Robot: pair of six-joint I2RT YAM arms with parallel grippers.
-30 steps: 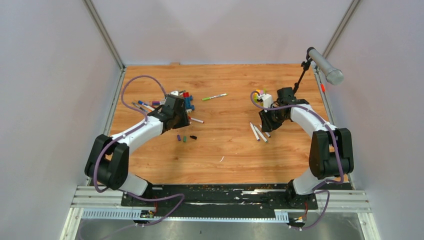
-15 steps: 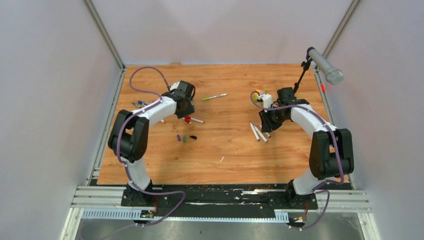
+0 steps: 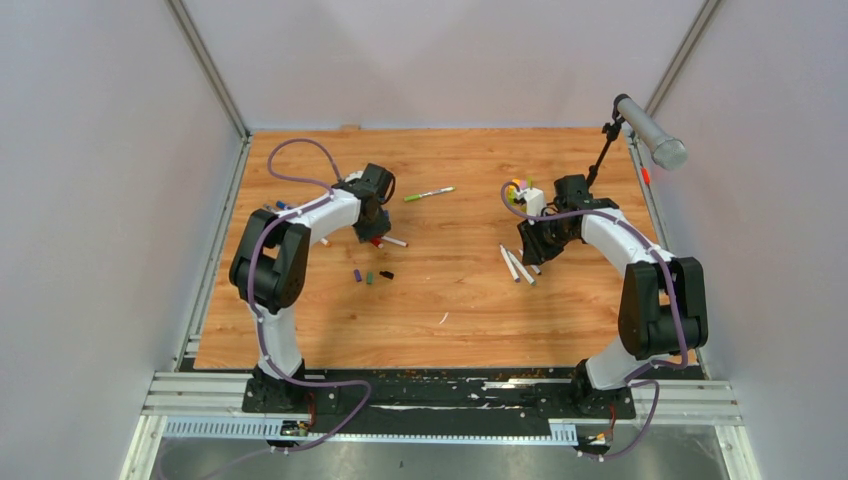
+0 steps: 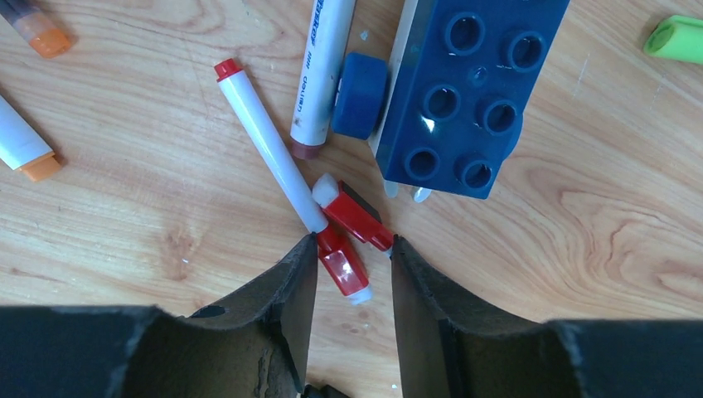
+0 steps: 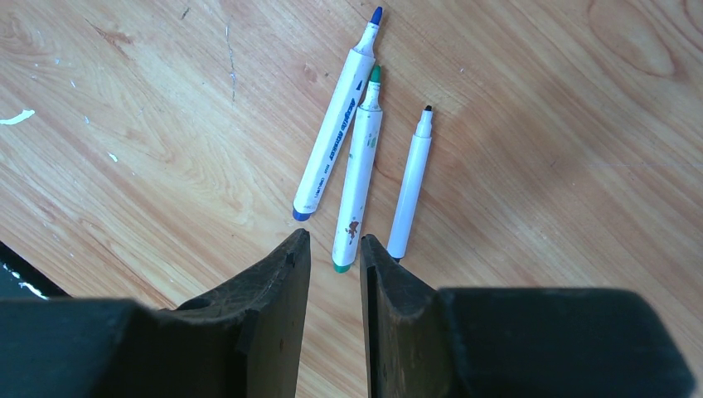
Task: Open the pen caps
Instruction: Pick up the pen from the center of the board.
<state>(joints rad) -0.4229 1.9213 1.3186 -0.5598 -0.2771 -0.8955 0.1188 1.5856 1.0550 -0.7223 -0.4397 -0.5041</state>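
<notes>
Top external view: two arms reach over one wooden table. The left claw hangs low beside a cluster of pens near the left edge. The right claw hangs over white pens on the right. Three loose caps, purple, green and black, lie in a row on the bare wood between the arms. One green-ended pen lies alone farther back. One microphone and one block stack stand at the right rear.

Left wrist view: the left claw's jaws stand apart, either side of the nearer of two short red pieces; whether these are caps cannot be told. Five pens show: one thin red-ended pen, one thick brown-ended pen, two orange-ended pens and one green-ended pen. One blue brick lies just beside them.

Right wrist view: the right claw's jaws stand slightly apart, gripping nothing. Three uncapped pens, tipped blue, green and black, lie side by side just beyond the fingertips.
</notes>
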